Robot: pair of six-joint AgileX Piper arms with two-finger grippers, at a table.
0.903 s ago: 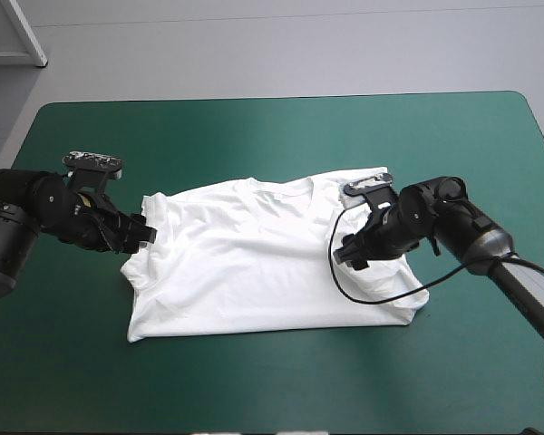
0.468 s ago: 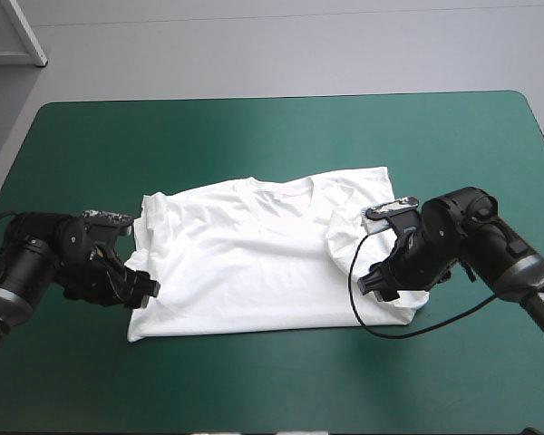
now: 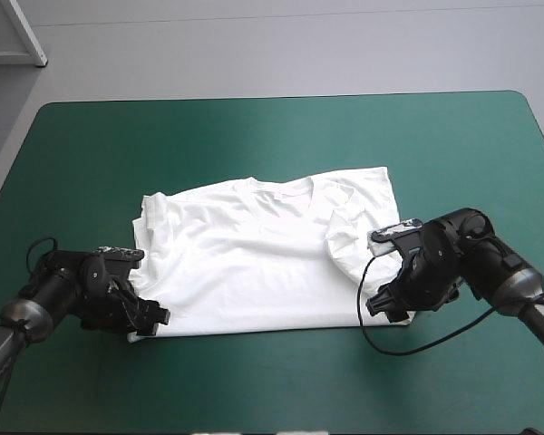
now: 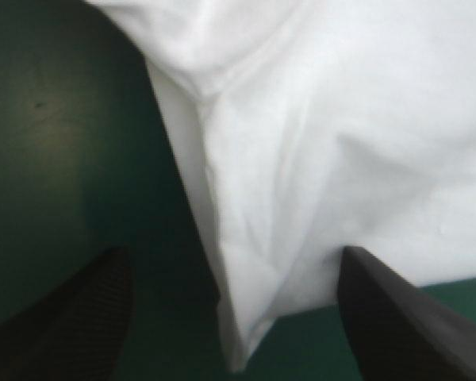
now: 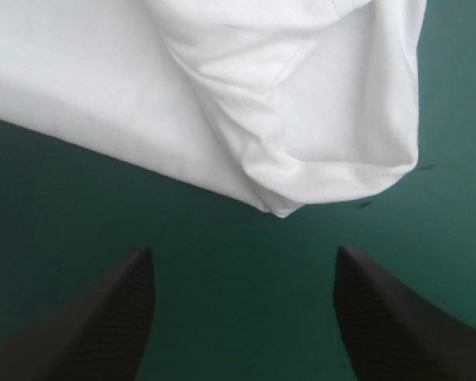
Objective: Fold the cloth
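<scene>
The white T-shirt [image 3: 263, 263] lies spread flat in the middle of the teal-green desk [image 3: 254, 136], collar toward the far edge, sleeves folded in. At the shirt's near left corner sits the left end effector [image 3: 154, 319], its black fingers [image 4: 71, 325] apart and the corner lying between them. At the shirt's near right corner, the right end effector [image 3: 387, 306] is spread wide too, with the rounded corner just ahead of it, ungripped.
</scene>
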